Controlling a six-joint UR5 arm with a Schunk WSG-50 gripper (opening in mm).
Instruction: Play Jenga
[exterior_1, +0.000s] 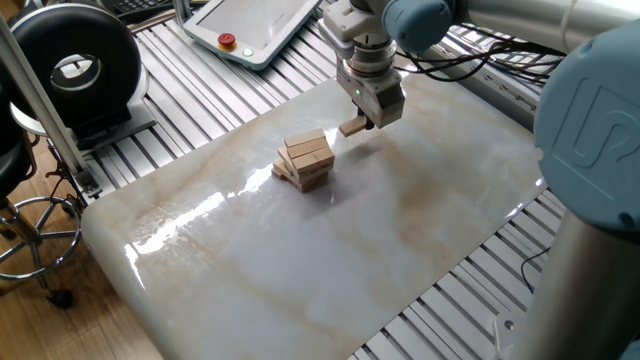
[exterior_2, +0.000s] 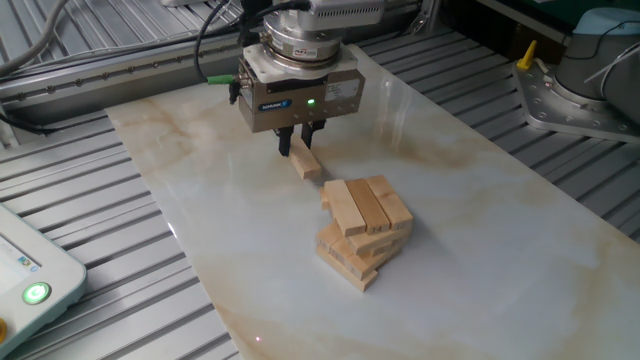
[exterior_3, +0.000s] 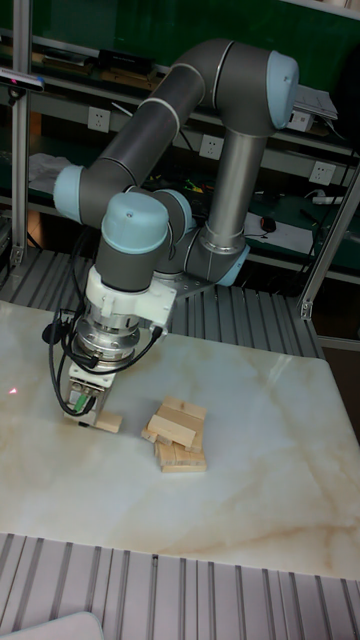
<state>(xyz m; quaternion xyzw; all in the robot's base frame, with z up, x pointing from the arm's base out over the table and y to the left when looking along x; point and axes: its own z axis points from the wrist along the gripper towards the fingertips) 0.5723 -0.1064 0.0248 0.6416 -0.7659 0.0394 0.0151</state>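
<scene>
Your gripper (exterior_2: 297, 146) has its two dark fingers closed narrowly on one end of a single wooden block (exterior_2: 306, 163), pinching it across its width. The block is a plain light tan rectangular stick with square-cut ends and smooth faces; in the other fixed view its free end angles toward the stack. Its underside is raised just off the table.

The Jenga stack (exterior_2: 364, 228) sits just beside the held block, near the middle of the tabletop (exterior_2: 520, 260), apart from it by a small gap. It is a low pile of the same tan sticks laid in a few crosswise layers, the top layer showing three sticks side by side. The layers are skewed, with lower blocks jutting past the edges above them.

The tabletop is a glossy marble-look slab, pale cream with faint brown veining, and it throws bright reflections. Around it you see ribbed aluminium framing (exterior_1: 200, 100). The gripper body is a grey metal box with a green light lit on its face; the arm (exterior_3: 170, 110) above it is grey with pale blue joint caps.
</scene>
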